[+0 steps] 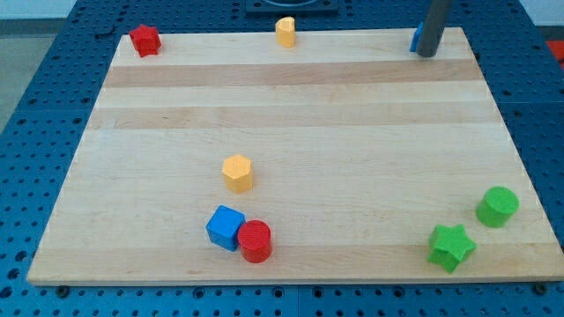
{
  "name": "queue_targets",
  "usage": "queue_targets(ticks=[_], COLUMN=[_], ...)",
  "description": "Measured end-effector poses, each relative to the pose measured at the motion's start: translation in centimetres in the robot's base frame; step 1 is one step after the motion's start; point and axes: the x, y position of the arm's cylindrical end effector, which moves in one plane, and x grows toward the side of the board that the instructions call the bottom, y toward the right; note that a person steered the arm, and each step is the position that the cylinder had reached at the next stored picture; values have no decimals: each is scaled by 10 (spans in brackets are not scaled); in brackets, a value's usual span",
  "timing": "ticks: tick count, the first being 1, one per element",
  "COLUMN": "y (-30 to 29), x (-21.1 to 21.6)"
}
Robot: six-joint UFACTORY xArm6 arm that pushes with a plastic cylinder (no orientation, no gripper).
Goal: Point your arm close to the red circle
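The red circle [256, 240] lies near the view's bottom, left of centre, touching a blue cube [226, 227] on its left. My tip [427, 54] is at the board's top right corner, far from the red circle. A blue block [413, 40] shows partly behind the rod, right beside the tip.
A yellow hexagon block [238, 173] sits just above the blue cube. A red star block [144, 40] is at the top left corner, a yellow block [285, 31] at the top edge. A green star [451, 246] and green circle [497, 207] sit at bottom right on the wooden board [352, 132].
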Motion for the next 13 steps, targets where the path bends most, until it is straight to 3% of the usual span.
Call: queue_targets(ticks=[2, 3, 5, 7, 9, 12, 13], y=[-3, -3, 13, 13, 6, -22, -33], x=[-19, 1, 85, 107, 171, 214, 259])
